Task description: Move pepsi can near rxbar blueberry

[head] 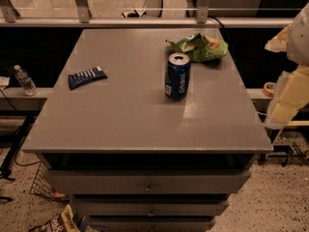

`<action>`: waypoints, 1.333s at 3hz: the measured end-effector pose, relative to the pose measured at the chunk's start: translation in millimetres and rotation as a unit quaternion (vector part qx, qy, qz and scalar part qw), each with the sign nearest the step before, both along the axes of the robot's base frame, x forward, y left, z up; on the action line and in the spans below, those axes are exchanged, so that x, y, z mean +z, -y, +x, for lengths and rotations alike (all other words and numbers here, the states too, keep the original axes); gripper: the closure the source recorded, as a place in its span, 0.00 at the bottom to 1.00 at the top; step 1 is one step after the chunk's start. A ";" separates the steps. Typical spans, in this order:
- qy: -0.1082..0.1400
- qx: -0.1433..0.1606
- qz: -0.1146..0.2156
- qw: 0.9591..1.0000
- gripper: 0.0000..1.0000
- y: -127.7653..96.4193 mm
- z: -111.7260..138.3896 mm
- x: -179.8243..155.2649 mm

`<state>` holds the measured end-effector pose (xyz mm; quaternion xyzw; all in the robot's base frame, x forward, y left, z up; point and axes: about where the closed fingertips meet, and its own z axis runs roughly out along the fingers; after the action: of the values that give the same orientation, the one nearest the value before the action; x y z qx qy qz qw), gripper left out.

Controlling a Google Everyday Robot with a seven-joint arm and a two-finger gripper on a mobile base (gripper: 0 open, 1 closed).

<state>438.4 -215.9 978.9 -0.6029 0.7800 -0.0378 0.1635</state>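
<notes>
Gripper hanging off table right edge, well apart from items, fully open. Pepsi can upright mid-table, green snack bag just behind. Rxbar blueberry flat, left.

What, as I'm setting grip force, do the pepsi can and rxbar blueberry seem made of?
The pepsi can: likely thin aluminium, silver rim, glossy printed blue side. The rxbar blueberry: probably plastic-film wrapper, flat, dull sheen, white print. The gripper is beyond the table's right edge, touching neither.
</notes>
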 end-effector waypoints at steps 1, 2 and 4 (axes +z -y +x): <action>0.000 0.000 0.000 1.000 0.00 0.0 0.0 0.0; 0.009 0.000 0.042 0.999 0.00 -17.2 18.1 -3.8; 0.002 0.038 0.154 0.987 0.00 -75.8 68.2 -25.9</action>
<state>506.6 -140.1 953.1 -0.5993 0.7530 0.0874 0.2574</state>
